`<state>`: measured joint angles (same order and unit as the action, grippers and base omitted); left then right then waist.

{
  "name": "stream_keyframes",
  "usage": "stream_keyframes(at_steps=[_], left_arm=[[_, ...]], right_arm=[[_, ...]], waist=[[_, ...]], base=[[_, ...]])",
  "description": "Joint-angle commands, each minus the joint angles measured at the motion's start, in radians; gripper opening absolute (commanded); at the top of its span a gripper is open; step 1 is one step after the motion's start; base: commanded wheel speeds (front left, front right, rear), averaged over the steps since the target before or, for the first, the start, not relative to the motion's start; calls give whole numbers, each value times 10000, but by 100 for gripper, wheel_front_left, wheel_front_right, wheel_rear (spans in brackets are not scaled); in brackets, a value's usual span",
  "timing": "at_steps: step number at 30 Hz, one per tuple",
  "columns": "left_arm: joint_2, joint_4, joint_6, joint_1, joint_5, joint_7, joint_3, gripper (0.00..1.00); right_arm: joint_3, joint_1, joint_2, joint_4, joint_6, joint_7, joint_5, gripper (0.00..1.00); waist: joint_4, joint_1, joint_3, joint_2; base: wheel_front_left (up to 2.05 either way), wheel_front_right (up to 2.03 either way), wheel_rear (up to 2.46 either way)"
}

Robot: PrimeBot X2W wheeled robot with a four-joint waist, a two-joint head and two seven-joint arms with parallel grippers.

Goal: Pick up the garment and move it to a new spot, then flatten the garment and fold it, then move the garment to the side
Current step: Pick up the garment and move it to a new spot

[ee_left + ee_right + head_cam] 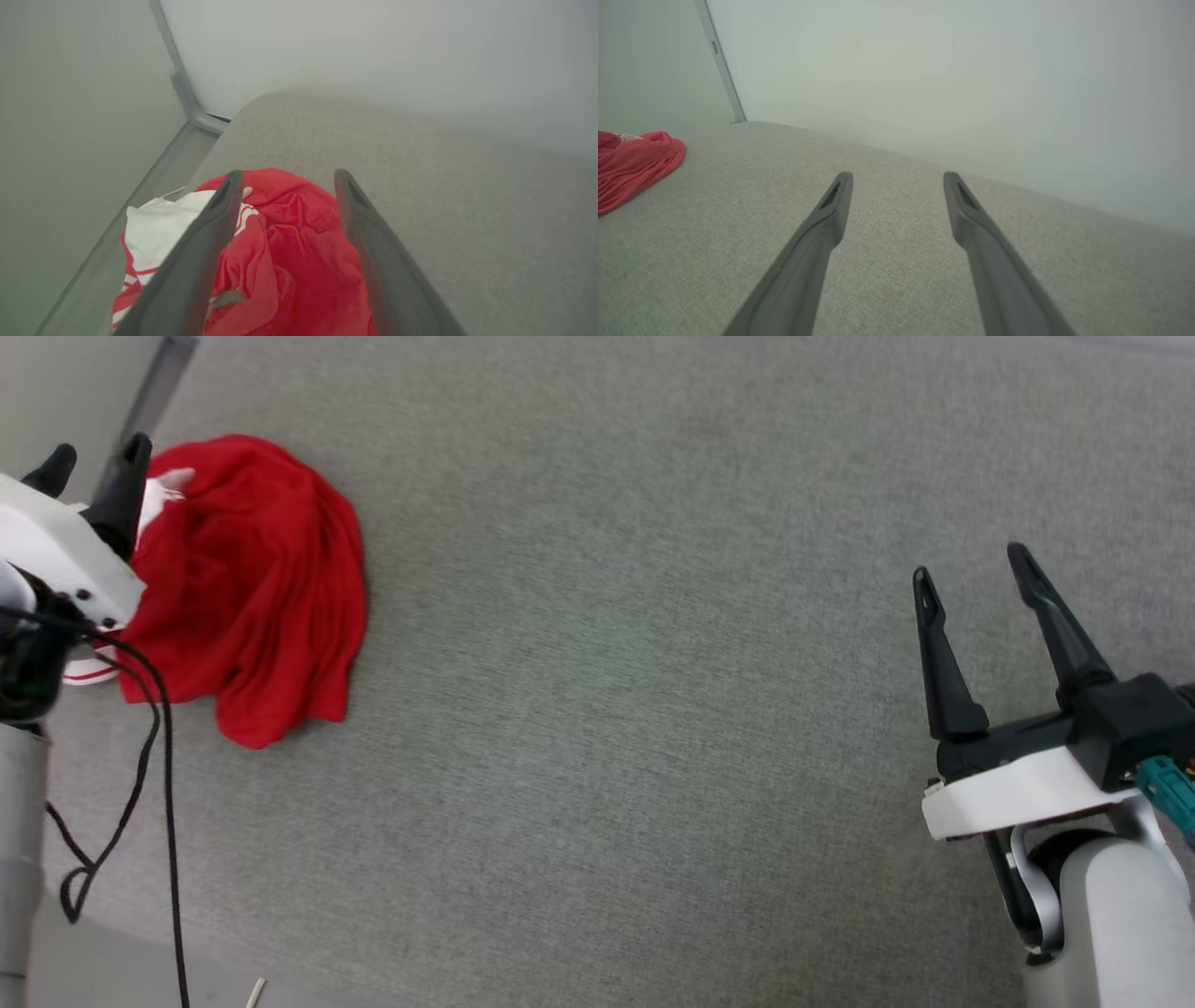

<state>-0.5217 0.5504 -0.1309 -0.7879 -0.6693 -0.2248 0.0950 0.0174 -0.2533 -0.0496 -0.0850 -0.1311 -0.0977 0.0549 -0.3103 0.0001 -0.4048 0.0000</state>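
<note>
red garment [252,579] sits crumpled by my left fingers [201,252], right fingers [941,658] well apart, both pairs spread, empty; i judge pickup, flattening, folding all undone.

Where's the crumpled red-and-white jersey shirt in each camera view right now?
Head view: crumpled red-and-white jersey shirt, upper left, partly under the left end effector.
Left wrist view: shirt, bottom centre, seen between the two dark fingers.
Right wrist view: shirt, left edge, mid-height.
Shared landmark: grey upright corner post beyond it.
</note>
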Motion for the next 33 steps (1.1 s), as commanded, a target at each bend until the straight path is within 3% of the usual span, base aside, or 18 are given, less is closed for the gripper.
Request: stream_keyframes(at_steps=[1,9,18,19,20,25,33], left_arm=[[-168,269,4,-205,-318,-510,94,100],[-565,1799,4,-660,-1513,-3118,688,100],[-88,3351,6,-369,-2311,-4784,979,100],[85,3737,13,-351,-2362,-4754,1041,28],[144,3800,12,-361,-2372,-4678,1062,0],[73,3761,-17,-525,-2133,-3605,1162,0],[-415,3551,7,-1026,-1121,-531,1484,0]], right_arm=[[47,-247,-9,-45,5,-56,77,100],[188,-745,-11,-78,7,-51,198,100],[230,-954,-11,-19,7,-64,278,100],[187,-928,-11,-36,7,-68,283,100],[175,-894,-11,-49,7,-95,292,100],[109,-754,-11,40,7,-146,272,100],[45,-388,-9,491,7,-385,-60,100]], waist=[[353,-1,-577,0],[681,-1,-1413,0],[899,-1,-1719,0],[948,-1,-1698,0],[959,-1,-1660,0],[966,-1,-1290,0],[930,-1,-84,0]], base=[[0,0,0],[0,0,0],[0,0,0],[0,0,0],[0,0,0],[0,0,0],[0,0,0]])
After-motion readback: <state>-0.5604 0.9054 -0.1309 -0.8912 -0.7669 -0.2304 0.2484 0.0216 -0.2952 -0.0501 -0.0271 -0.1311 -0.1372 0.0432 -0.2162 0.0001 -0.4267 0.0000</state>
